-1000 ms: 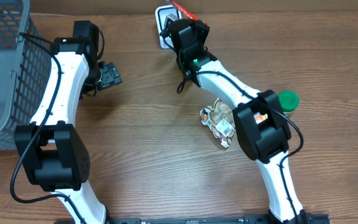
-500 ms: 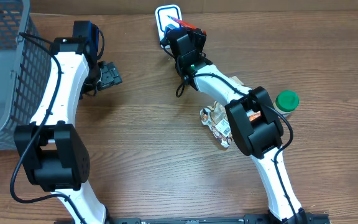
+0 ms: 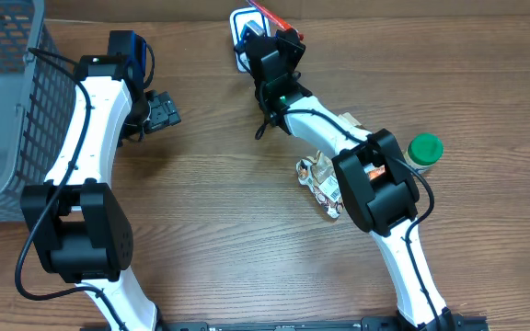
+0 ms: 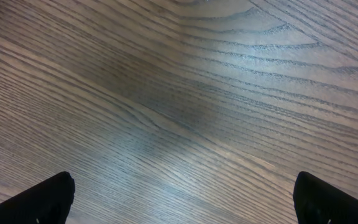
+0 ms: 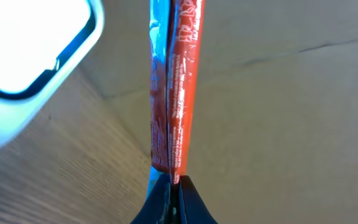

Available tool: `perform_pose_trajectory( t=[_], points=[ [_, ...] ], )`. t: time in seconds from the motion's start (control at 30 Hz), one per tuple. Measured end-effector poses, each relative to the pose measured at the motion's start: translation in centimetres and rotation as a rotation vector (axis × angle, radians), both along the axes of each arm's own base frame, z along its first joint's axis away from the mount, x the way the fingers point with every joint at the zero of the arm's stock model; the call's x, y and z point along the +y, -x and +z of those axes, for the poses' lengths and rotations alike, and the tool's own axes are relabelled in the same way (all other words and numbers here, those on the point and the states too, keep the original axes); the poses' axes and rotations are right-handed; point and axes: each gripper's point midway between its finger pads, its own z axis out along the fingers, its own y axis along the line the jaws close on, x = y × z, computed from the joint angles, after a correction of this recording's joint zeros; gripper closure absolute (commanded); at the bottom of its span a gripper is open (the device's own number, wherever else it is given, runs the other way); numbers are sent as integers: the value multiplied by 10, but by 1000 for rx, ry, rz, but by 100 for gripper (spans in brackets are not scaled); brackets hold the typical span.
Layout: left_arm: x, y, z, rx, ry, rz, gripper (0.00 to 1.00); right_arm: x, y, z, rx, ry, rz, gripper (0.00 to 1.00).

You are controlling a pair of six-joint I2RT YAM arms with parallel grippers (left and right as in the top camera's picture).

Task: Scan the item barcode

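Our right gripper (image 5: 174, 188) is closed tight on the bottom edge of a thin red packet (image 5: 174, 93), pinching it only at the very tip of the fingers, and the packet stands up edge-on to the right wrist camera. From overhead it sits at the far edge of the table (image 3: 247, 257), just beside the white, blue-rimmed scanner (image 3: 241, 22), not squarely over its face. Our left gripper (image 3: 164, 112) hangs fully open and holds nothing, with only bare wood under it, well apart from the grey basket (image 3: 7, 92). 2 other items, a crumpled wrapper (image 3: 322, 179) and a green-capped bottle (image 3: 424, 149), lie near the right arm's elbow. We cannot make out any barcode on the packet, so it may be facing away from the scanner, and then no read would come. With so little of the packet gripped, a quick wrist turn could let it swing or slip out. Dipping lower could knock the scanner.
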Motion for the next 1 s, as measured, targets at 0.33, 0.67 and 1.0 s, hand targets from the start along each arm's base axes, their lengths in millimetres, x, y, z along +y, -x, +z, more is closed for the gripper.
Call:
perform_pose_trajectory(
  t=[0.33, 0.67, 1.0],
  points=[
    [0, 0, 0, 0, 0, 0, 0, -14, 60, 126, -7, -176, -44, 96],
    [0, 0, 0, 0, 0, 0, 0, -68, 185, 105, 487, -409, -170, 96],
    [0, 0, 0, 0, 0, 0, 0, -111, 261, 20, 873, -592, -501, 92]
  ],
)
